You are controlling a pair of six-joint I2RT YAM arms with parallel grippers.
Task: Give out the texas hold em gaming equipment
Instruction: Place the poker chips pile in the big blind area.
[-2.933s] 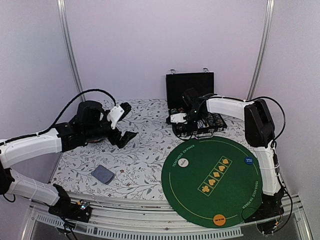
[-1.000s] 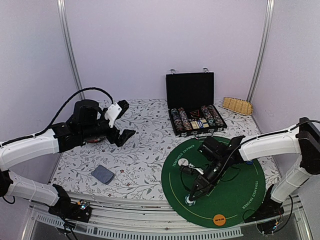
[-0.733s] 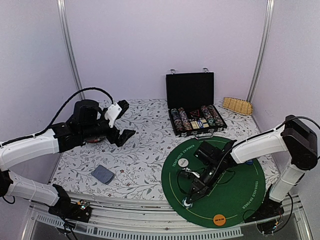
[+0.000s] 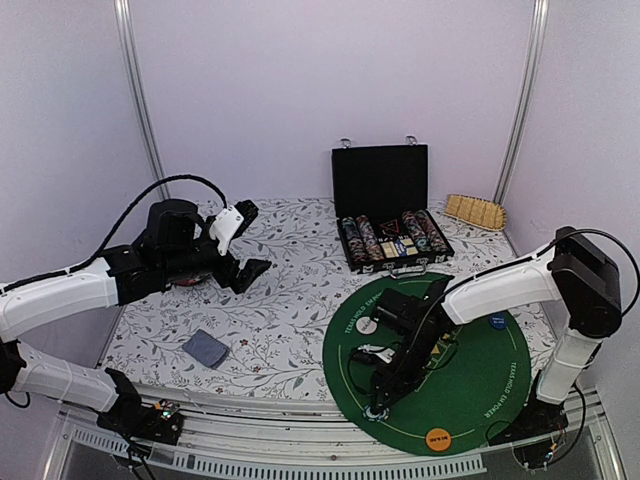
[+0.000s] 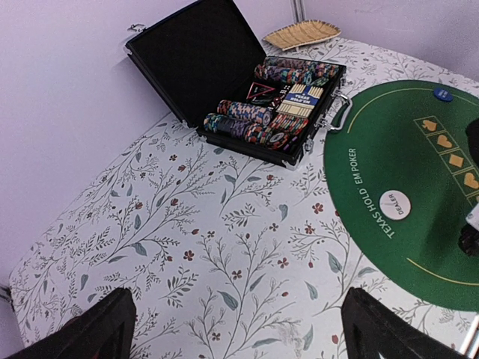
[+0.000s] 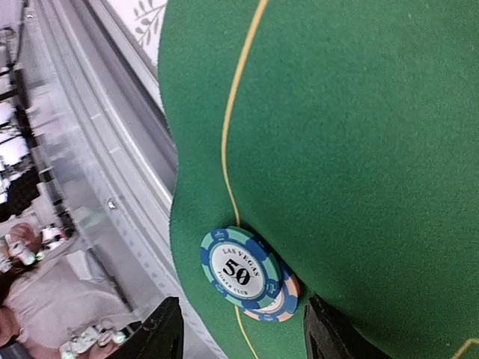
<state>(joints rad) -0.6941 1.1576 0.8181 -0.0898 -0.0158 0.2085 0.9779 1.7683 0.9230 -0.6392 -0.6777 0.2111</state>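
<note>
Right hand [image 4: 378,407] is down at the near rim of the green mat [image 4: 470,385], fingers parted either side of a small chip stack [image 6: 241,269] that sits flat on the yellow line, not gripped, so I'd guess that's a player's spot. Left hand [image 4: 249,243] hangs wide and empty over the desk [image 4: 290,310], out of the way, far from the case [image 4: 392,240] with more chips in it

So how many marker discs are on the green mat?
3: white dealer disc at its left, blue disc at its right, orange disc at the near edge. The right arm may hide more.
</note>
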